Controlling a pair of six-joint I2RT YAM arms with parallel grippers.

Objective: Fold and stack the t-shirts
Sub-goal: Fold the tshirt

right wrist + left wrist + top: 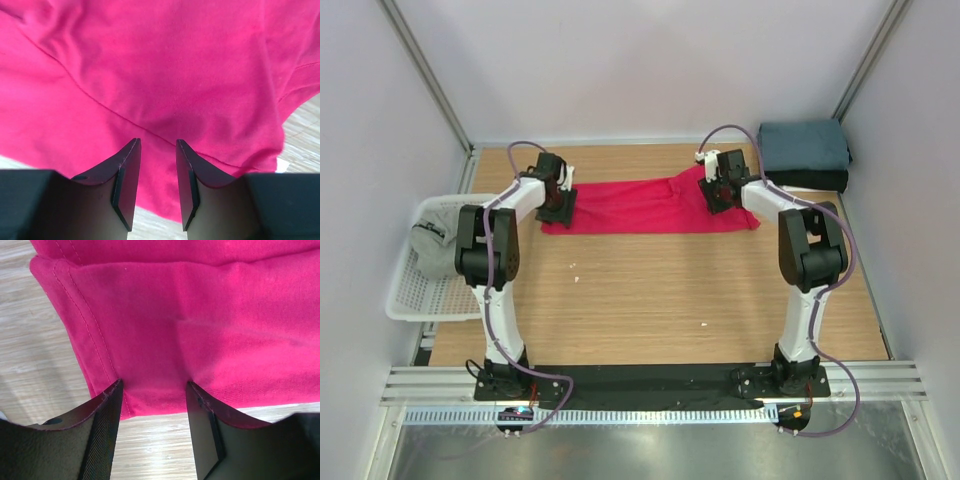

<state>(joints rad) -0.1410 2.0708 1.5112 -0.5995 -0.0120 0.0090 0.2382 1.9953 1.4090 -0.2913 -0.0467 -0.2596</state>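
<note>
1 wooden table (640, 300) is walled in white. 1 red t-shirt (630, 208) is spread on it, with 2 stacked t-shirts (804, 150) right of it and 1 grey t-shirt (435, 245) left. The left gripper (154, 385) and right gripper (157, 142) are parted on it.

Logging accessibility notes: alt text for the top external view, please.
A red t-shirt lies spread across the far side of the wooden table, left gripper and right gripper at its ends. Folded shirts sit far right; a white basket at left holds a grey t-shirt.
</note>
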